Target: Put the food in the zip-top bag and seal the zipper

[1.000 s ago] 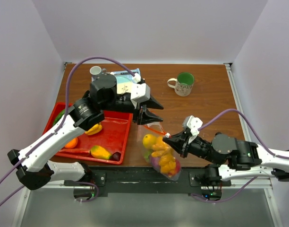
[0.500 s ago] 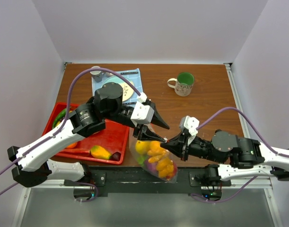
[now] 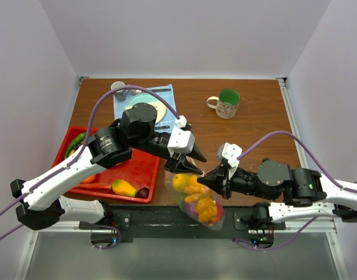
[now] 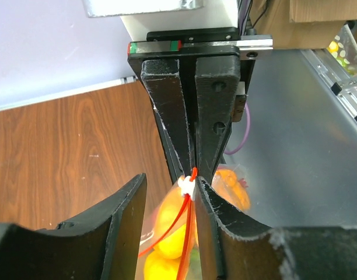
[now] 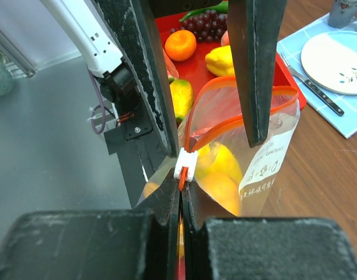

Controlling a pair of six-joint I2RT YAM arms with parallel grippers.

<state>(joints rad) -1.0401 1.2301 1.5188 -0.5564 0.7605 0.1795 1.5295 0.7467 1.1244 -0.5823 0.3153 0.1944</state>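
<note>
**Spotter:** Since a second ago your zip-top bag (image 3: 199, 201) has stayed about where it was, at the lower centre of the top view. Your left end effector (image 4: 170, 184) has swung off the blue cloth (image 3: 121, 104) at upper left and come down over the bag's mouth.

**Checker:** The bag now seems to hang partly past the front edge of the table (image 3: 248, 116), with yellow and orange food (image 3: 196, 192) bunched inside. The zipper (image 5: 216, 81) is a wide open loop, and its white slider (image 5: 184, 165) sits at one end.

**Spotter:** Watch that, I'd say. The mouth is gaping and the bag is over the edge, so a slip of the one grip could drop it and spill what you've loaded. If you close your left fingers where they are, they may catch clear film instead of the strip, and the seal would skip.

**Checker:** More pieces lie in the red tray (image 3: 146, 175) at lower left. Zipping now would shut them out.

**Spotter:** Your right end effector (image 5: 181, 204) is clamped tight on the zipper, just under the slider in the right wrist view.

**Checker:** Your left end effector is spread fairly wide and grips nothing. Its fingers straddle the mouth, one tip just beside the slider and the other in front of the bag's clear face.
</note>
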